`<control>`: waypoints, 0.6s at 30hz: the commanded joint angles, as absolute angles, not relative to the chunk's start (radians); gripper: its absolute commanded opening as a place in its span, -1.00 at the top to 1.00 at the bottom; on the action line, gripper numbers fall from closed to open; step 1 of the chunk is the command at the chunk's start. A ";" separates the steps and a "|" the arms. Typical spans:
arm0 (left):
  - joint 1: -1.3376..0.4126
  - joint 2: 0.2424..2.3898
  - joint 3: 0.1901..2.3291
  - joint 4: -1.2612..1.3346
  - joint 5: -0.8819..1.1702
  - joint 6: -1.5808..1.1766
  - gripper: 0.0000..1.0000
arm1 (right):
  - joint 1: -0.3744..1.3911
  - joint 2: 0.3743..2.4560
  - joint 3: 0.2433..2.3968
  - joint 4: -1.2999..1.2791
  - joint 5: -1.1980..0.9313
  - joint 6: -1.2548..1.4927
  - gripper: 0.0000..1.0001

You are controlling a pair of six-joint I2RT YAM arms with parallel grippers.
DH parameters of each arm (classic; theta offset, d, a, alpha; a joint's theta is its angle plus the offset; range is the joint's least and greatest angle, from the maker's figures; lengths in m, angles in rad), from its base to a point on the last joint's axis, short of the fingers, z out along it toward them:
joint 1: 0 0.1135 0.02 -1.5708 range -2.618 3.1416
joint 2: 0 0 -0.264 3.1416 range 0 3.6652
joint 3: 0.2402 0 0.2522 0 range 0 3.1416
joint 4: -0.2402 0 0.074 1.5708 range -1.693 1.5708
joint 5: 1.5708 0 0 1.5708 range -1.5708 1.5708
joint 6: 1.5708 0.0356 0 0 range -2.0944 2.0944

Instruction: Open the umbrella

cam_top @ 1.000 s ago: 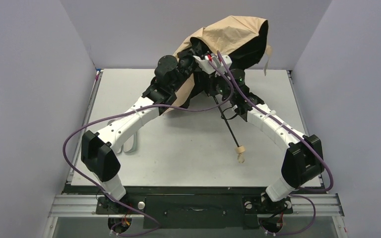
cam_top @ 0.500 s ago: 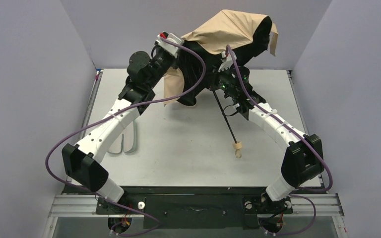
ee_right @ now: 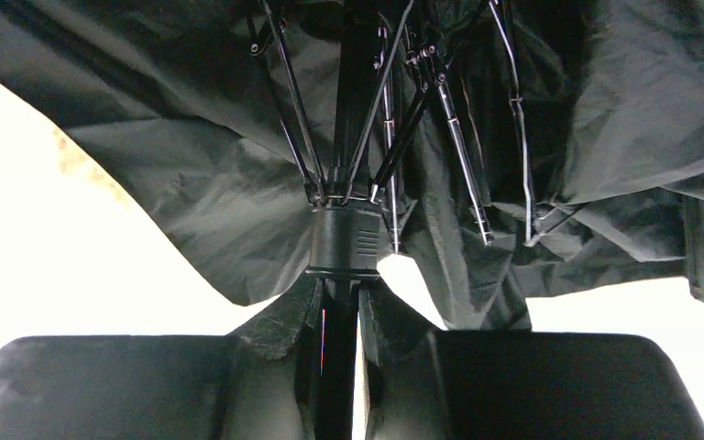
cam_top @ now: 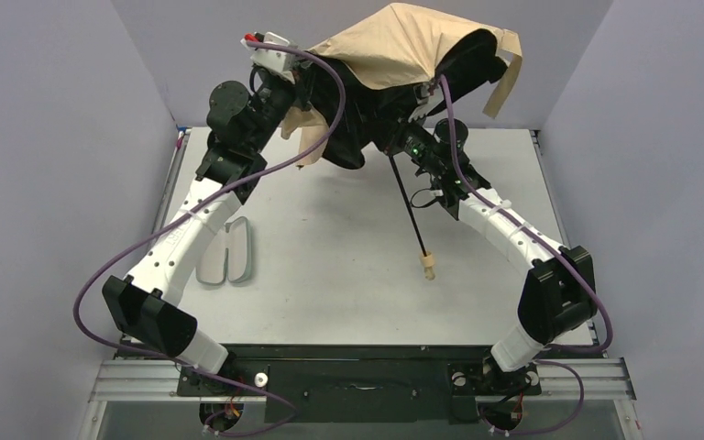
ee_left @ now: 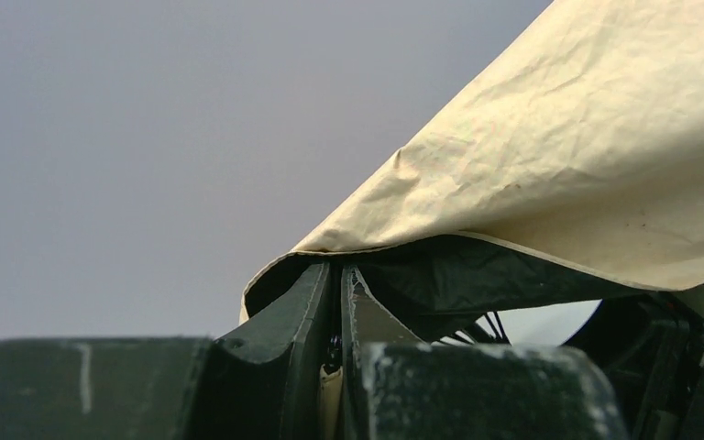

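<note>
Aloft, left pincer (ee_left: 340,284) pinches umbrella (cam_top: 403,46) canopy edge; right pincer (ee_right: 338,307) clamps shaft.

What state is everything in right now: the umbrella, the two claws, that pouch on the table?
umbrella: partly open, canopy slack and sagging.
left claw: shut on the canopy's edge.
right claw: shut on the shaft just below the runner.
sleeve: flat on the table, apart from both claws.

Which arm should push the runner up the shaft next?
Right. The right end effector is shut on the umbrella shaft directly below the runner, ribs fanning above it, so it probably only needs to slide up. The left end effector pinches the canopy edge, away from the shaft.
</note>
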State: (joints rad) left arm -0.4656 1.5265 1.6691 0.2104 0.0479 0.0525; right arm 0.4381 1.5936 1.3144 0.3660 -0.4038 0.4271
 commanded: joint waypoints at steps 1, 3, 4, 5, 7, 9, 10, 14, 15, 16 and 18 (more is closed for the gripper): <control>-0.387 1.453 1.741 0.384 0.202 -0.029 0.99 | 0.352 1.655 1.398 0.404 -0.320 0.519 1.00; -0.410 1.423 1.718 0.352 0.341 -0.010 0.83 | 0.322 1.703 1.467 0.426 -0.293 0.597 1.00; -0.419 1.417 1.705 0.334 0.375 -0.007 0.76 | 0.314 1.715 1.487 0.450 -0.287 0.624 1.00; -0.434 1.411 1.698 0.291 0.422 -0.006 0.55 | 0.302 1.739 1.523 0.467 -0.282 0.673 1.00; -0.441 1.396 1.686 0.212 0.484 -0.013 0.19 | 0.292 1.762 1.562 0.524 -0.270 0.737 1.00; -0.446 1.375 1.659 0.139 0.530 -0.006 -0.04 | 0.287 1.774 1.582 0.587 -0.251 0.801 1.00; -0.448 1.364 1.612 0.126 0.532 -0.010 -0.08 | 0.285 1.777 1.585 0.628 -0.243 0.836 1.00; -0.486 1.289 1.422 0.108 0.496 -0.008 -0.17 | 0.299 1.778 1.599 0.707 -0.182 0.923 1.00; -0.513 1.284 1.383 0.095 0.483 -0.009 -0.17 | 0.302 1.777 1.604 0.721 -0.167 0.933 1.00; -0.542 1.287 1.371 0.085 0.463 -0.014 -0.18 | 0.311 1.777 1.607 0.728 -0.159 0.949 1.00; -0.581 1.316 1.362 0.044 0.436 -0.019 -0.20 | 0.319 1.774 1.614 0.748 -0.141 0.962 1.00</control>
State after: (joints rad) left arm -0.5045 1.2648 1.4136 0.1394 0.4671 0.0021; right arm 0.2802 1.8256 1.5223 0.5117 -0.1944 0.8738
